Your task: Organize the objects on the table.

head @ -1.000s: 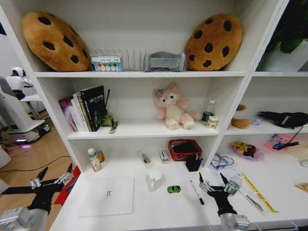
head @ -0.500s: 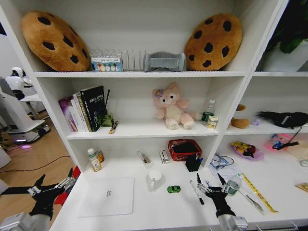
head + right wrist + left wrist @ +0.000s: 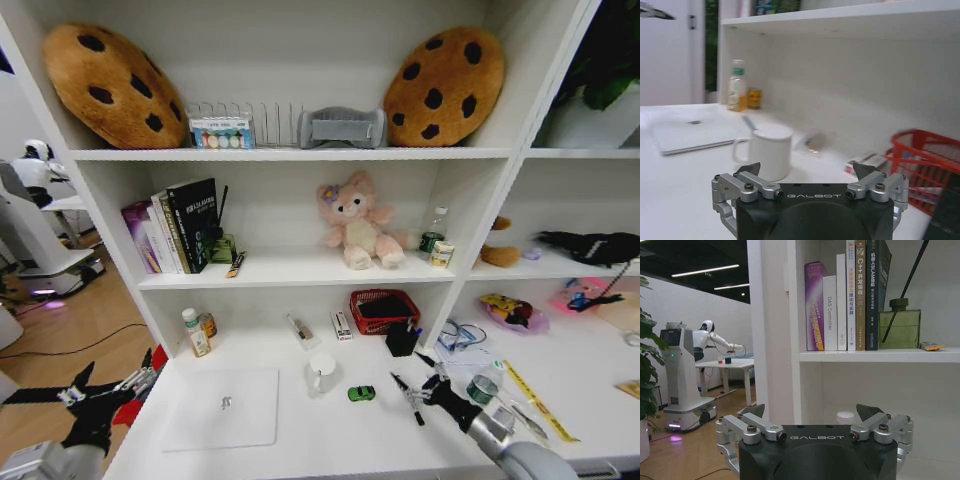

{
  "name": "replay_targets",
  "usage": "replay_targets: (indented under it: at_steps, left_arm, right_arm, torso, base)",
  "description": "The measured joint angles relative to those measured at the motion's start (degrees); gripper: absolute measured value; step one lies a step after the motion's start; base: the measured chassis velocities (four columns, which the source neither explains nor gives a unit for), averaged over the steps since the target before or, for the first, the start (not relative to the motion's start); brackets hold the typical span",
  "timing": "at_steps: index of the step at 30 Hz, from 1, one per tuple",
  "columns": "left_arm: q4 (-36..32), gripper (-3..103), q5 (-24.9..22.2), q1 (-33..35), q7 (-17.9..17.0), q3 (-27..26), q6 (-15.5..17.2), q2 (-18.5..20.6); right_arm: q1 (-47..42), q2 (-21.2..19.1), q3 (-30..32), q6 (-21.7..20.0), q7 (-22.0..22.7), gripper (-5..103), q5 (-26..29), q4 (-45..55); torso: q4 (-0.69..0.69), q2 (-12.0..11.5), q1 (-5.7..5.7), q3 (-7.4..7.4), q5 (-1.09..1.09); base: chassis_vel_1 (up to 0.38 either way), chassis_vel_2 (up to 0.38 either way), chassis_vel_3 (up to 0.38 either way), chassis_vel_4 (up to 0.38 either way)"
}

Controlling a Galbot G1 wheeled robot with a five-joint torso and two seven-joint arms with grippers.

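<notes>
On the white table (image 3: pixel 300 440) lie a silver laptop (image 3: pixel 222 407), a white mug (image 3: pixel 321 372), a tiny green toy car (image 3: pixel 361 393) and a black pen (image 3: pixel 414 410). Two small bottles (image 3: pixel 197 333) stand at the back left, and a yellow ruler (image 3: pixel 537 402) lies at the right. My right gripper (image 3: pixel 411 370) hovers open just above the pen, turned toward the mug (image 3: pixel 769 152); the laptop (image 3: pixel 690 135) lies beyond it. In its own wrist view the right gripper (image 3: pixel 806 170) holds nothing. Off the table's left edge, my left gripper (image 3: pixel 105 385) (image 3: pixel 812 411) is open and holds nothing.
A red basket (image 3: pixel 384 310) and a black pen holder (image 3: pixel 402 340) stand behind the right gripper. A clear bottle (image 3: pixel 484 386) lies beside the right wrist. Shelves above hold books (image 3: pixel 845 295), a green diffuser (image 3: pixel 899 325), a plush toy (image 3: pixel 355 225) and cookie cushions (image 3: pixel 110 85).
My right gripper has swung left and tilted toward the mug, moving over the black pen. The left gripper has sunk slightly beside the table.
</notes>
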Motion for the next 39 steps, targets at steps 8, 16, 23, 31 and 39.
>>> replay_targets:
  at_steps: [8,16,23,31,39]
  left_arm:
    - [0.03,100,0.01,-0.01,0.08,0.0,-0.04,0.03]
    - [0.06,100,0.01,-0.02,0.07,-0.01,-0.04,0.05]
    - [0.06,100,0.01,-0.02,0.09,0.0,-0.05,0.06]
    - [0.07,100,0.0,-0.02,0.12,0.0,-0.05,0.06]
    - [0.07,100,0.0,-0.02,0.12,0.0,-0.05,0.07]
  right_arm:
    - [15.41,-4.96,-12.01,-2.45,-12.99,100,2.73,-9.82]
    - [31.38,-2.18,-28.83,-0.05,-13.5,100,-0.57,-18.68]
    - [39.37,2.94,-37.09,2.89,-12.32,101,-7.31,-23.49]
    - [39.58,5.98,-38.65,5.43,-9.11,100,-11.7,-24.64]
    - [36.46,6.27,-35.37,6.17,-8.38,98,-12.85,-24.25]
  torso:
    - [0.01,0.0,0.0,0.0,0.01]
    - [0.01,0.0,0.01,0.0,0.01]
    - [0.02,-0.01,0.01,0.0,0.0]
    - [0.01,0.0,-0.01,-0.02,-0.01]
    - [0.02,0.01,-0.02,-0.02,0.02]
  base:
    - [0.0,0.0,0.0,0.0]
    - [0.0,0.0,0.0,0.0]
    - [0.0,0.0,0.0,0.0]
    - [0.0,0.0,0.0,0.0]
    - [0.0,0.0,0.0,0.0]
